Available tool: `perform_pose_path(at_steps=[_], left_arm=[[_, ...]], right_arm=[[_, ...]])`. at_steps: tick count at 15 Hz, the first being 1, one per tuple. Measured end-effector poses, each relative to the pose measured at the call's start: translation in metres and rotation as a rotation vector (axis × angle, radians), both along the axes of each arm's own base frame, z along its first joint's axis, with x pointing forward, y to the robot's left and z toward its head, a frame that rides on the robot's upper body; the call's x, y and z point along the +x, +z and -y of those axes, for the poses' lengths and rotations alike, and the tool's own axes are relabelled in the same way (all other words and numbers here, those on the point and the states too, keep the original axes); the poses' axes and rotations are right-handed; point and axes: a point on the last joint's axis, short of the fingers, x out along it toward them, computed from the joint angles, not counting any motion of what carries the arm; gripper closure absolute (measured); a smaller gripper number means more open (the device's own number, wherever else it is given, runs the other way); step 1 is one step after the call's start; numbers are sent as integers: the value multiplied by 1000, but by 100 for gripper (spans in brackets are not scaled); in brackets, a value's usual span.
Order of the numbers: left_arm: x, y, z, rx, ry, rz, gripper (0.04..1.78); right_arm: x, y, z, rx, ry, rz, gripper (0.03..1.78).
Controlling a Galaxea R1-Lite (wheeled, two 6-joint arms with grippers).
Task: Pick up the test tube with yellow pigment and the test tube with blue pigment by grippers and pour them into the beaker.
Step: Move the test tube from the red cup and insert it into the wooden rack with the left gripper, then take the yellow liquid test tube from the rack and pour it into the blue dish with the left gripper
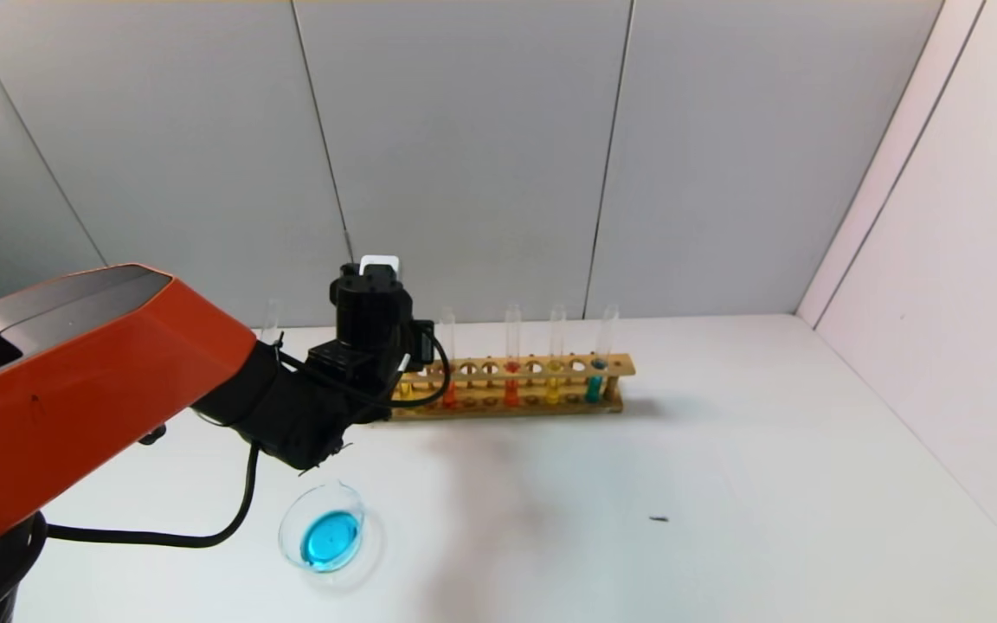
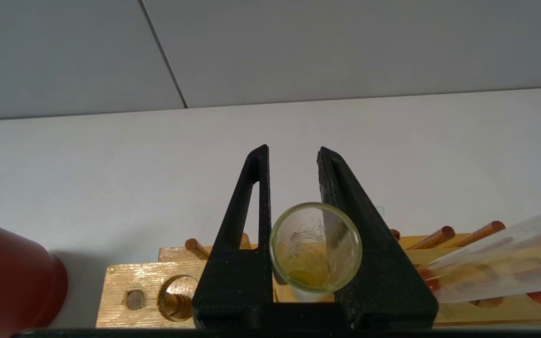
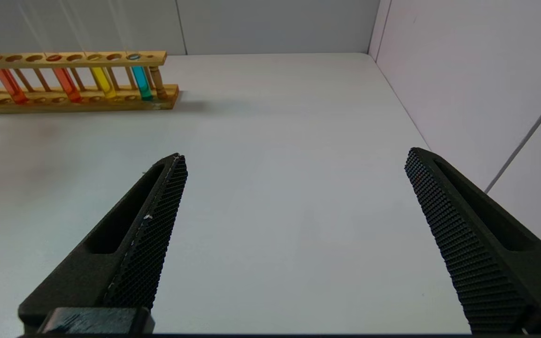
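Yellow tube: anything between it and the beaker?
Nothing visible. The left end effector flanks the yellow tube at the rack; bare table lies between rack and beaker.

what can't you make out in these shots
- head view: the left tool covers the rack's left end and most of the test tube with yellow pigment
- left wrist view: red cup cut by the edge; neighbouring tube blurred
- right tool: outside head view; only its open fingers show in its wrist view

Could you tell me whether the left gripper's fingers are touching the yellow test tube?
Not yet touching. The left wrist view shows the left gripper with its fingers on either side of the test tube with yellow pigment, with a small gap still showing.
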Motion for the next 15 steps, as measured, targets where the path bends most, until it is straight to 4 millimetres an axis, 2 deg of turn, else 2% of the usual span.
perform_pose_path(at_steps=[10, 15], left_arm=[[0, 0, 0, 13, 8, -5, 145], [-2, 15, -2, 29, 6, -8, 145]], right_arm=[[0, 0, 0, 0, 0, 0, 11], [0, 0, 0, 0, 0, 0, 11]])
